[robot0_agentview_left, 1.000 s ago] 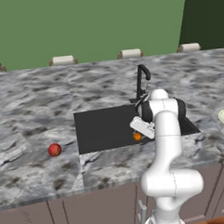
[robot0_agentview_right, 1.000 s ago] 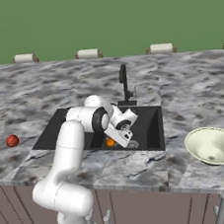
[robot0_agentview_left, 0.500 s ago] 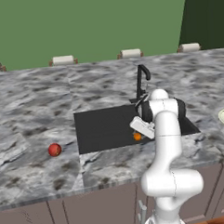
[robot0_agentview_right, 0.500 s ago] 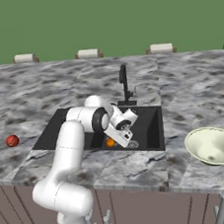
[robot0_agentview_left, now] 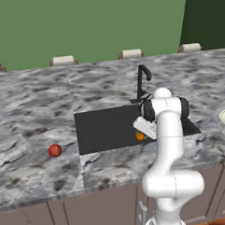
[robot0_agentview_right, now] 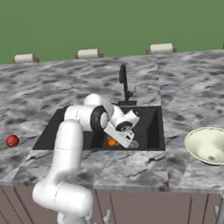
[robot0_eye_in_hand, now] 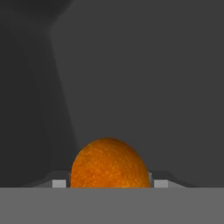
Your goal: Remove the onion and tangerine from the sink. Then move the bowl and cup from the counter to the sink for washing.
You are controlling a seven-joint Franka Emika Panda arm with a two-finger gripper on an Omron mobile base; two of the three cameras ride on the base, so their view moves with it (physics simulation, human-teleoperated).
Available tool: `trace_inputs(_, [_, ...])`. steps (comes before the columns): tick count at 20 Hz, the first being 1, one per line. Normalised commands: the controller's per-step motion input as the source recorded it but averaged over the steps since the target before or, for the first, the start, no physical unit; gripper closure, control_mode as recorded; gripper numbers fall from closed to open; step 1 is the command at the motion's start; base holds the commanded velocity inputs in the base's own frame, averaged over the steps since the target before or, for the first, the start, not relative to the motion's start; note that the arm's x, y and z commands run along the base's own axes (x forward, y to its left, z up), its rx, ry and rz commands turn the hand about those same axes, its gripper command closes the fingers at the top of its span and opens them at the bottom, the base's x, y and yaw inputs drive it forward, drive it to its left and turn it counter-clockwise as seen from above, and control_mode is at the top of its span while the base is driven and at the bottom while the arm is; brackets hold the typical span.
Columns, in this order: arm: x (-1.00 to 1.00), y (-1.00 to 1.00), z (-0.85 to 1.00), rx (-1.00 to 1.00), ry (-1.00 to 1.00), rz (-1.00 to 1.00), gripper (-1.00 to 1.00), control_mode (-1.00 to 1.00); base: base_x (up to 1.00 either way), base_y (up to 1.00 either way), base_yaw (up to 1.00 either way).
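Note:
The orange tangerine (robot0_eye_in_hand: 109, 164) sits between my two fingertips (robot0_eye_in_hand: 59, 183) low inside the black sink (robot0_agentview_left: 101, 129), touching both. My gripper (robot0_agentview_left: 141, 133) is shut on it near the sink's front right; the same tangerine (robot0_agentview_right: 111, 142) shows under my hand (robot0_agentview_right: 118, 135) in the right base view. The red onion (robot0_agentview_left: 54, 150) lies on the marble counter (robot0_agentview_left: 35, 118) left of the sink. The pale bowl (robot0_agentview_right: 213, 145) stands on the counter to the right. The cup is out of view.
The thin black faucet (robot0_agentview_left: 143, 80) rises behind the sink, close behind my wrist. The sink's dark walls (robot0_eye_in_hand: 131, 65) surround the hand. Small white fixtures (robot0_agentview_left: 62, 60) line the back edge of the counter below the green wall.

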Motion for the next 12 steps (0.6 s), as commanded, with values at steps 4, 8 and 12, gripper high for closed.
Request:
trace_inputs(4, [-0.01, 0.00, 0.32, 0.00, 0.00, -0.02, 1.00, -1.00, 0.00, 0.00, 0.00])
trace_inputs(8, [0.00, 0.00, 0.34, 0.00, 0.00, -0.01, 1.00, -1.00, 0.00, 0.00, 0.00])
trace_inputs(12, [0.00, 0.00, 0.31, 0.00, 0.00, 0.00, 1.00, -1.00, 0.00, 0.00, 0.00])
